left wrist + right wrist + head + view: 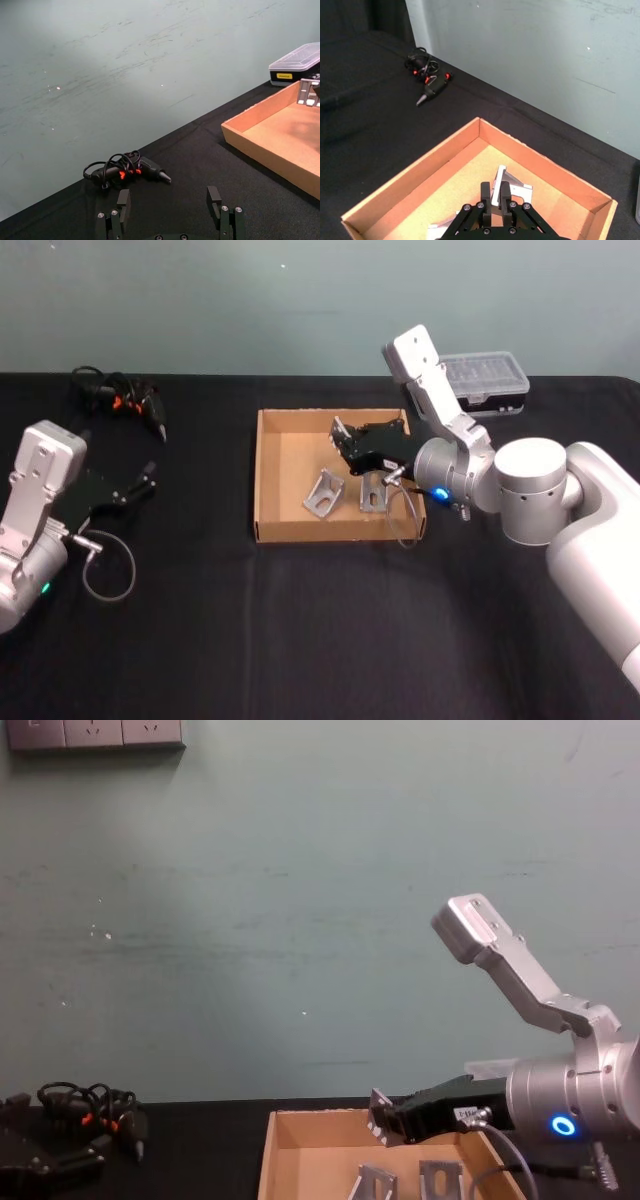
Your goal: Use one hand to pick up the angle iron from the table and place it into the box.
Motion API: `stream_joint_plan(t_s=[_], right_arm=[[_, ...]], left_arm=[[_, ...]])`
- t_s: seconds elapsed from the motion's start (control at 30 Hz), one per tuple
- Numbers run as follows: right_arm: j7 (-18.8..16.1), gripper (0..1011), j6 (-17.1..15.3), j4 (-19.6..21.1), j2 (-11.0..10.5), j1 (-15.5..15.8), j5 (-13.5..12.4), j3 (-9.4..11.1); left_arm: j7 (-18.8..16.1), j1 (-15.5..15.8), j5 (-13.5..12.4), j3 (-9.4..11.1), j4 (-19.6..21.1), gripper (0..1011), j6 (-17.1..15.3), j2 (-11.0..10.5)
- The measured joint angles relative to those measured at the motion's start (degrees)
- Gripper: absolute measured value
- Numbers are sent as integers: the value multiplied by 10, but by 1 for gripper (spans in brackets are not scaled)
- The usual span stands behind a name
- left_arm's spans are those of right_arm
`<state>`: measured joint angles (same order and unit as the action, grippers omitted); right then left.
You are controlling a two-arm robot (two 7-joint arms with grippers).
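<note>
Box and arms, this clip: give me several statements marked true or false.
1. The right pincer holds a metal bracket above the box. True.
2. Two brackets already lie in the box. True.
3. The left pincer is shut on a bracket. False: it is open, holding nothing, over the table.
4. The box stands on the plastic case. False: the case sits apart, behind the box.
5. The corded tool lies inside the box. False: it lies on the table left of it.

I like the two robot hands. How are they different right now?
The right gripper has its fingers shut on an angle iron over the box; the left gripper holds nothing, fingers apart. The right reaches forward over the box; the left waits beside it above the table. Both have black fingers.
</note>
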<state>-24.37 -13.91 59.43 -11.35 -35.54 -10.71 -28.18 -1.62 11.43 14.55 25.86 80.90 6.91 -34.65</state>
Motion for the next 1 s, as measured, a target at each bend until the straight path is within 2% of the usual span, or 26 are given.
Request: stream_joint_plan(t_s=[0.27, 0.57, 0.8, 0.87, 0.93, 0.97, 1.0], right_arm=[[-1, 118, 10, -41, 12, -15, 13, -3], [-1, 143, 15, -62, 19, -21, 21, 1], [0, 339, 22, -59, 19, -16, 26, 6], [3, 424, 25, -51, 17, -11, 28, 9], [5, 465, 26, -45, 16, -7, 29, 10], [8, 526, 28, -36, 14, -1, 31, 12], [10, 539, 28, -31, 12, 2, 31, 13]], left_arm=[[0, 0, 0, 0, 0, 1000, 0, 0], [0, 0, 0, 0, 0, 1000, 0, 0], [0, 0, 0, 0, 0, 1000, 0, 0], [0, 0, 0, 0, 0, 1000, 0, 0], [0, 0, 0, 0, 0, 1000, 0, 0], [0, 0, 0, 0, 0, 1000, 0, 0], [0, 0, 0, 0, 0, 1000, 0, 0]])
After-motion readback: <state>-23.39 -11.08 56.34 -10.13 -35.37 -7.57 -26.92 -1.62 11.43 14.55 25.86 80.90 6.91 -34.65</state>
